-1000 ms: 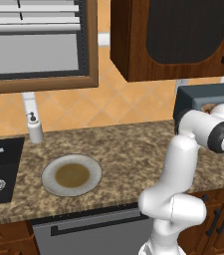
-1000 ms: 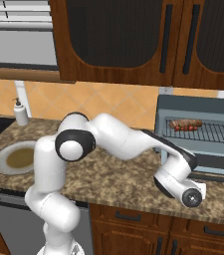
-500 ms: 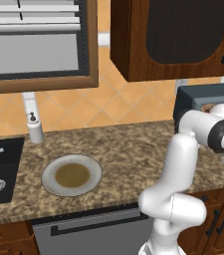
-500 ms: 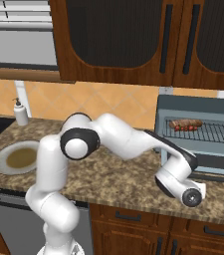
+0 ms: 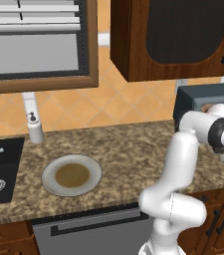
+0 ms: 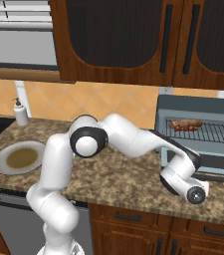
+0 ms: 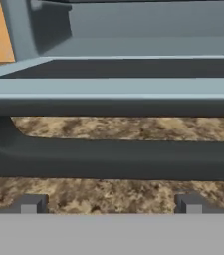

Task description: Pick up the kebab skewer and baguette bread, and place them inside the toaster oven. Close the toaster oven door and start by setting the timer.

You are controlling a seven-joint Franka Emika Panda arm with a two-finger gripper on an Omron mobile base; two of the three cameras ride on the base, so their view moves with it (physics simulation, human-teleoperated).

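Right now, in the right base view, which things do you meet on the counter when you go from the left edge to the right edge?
soap dispenser → plate → robot's shoulder joint → toaster oven with its door open and the kebab skewer on the rack.

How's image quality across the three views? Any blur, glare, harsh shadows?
Left base view: flat, even rendered light, sharp, no glare on the plate. Right base view: equally crisp, the kebab skewer on the rack inside the toaster oven is readable; soft shading only under the arm. Hand view: softer, close-up; the toaster oven door handle looks slightly blurred, no highlights.
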